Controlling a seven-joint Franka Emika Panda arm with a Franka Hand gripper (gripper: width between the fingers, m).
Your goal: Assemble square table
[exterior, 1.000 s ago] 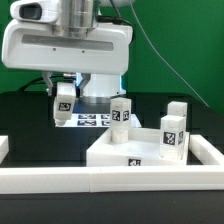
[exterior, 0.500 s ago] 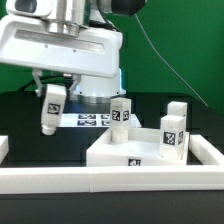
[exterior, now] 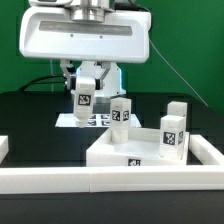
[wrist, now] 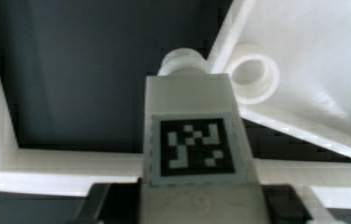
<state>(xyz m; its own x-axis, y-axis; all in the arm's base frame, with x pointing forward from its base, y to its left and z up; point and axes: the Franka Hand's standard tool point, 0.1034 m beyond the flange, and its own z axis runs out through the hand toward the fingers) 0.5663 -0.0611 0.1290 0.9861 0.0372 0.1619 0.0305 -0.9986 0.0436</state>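
Black tabletop: gripper clamps a tagged leg upright, above and just left of the square tabletop slab.

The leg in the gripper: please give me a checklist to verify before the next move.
1. Held leg is gripped firmly by the gripper: ok, jaws closed on it.
2. Leg lifted clear of the black surface: ok.
3. Leg upright: ok in the exterior view.
4. Square slab lies flat against the rail: no, it sits at an angle to it.
5. Open screw hole in the slab is visible: ok in the wrist view.
6. Leg tip centred above that hole: cannot tell.
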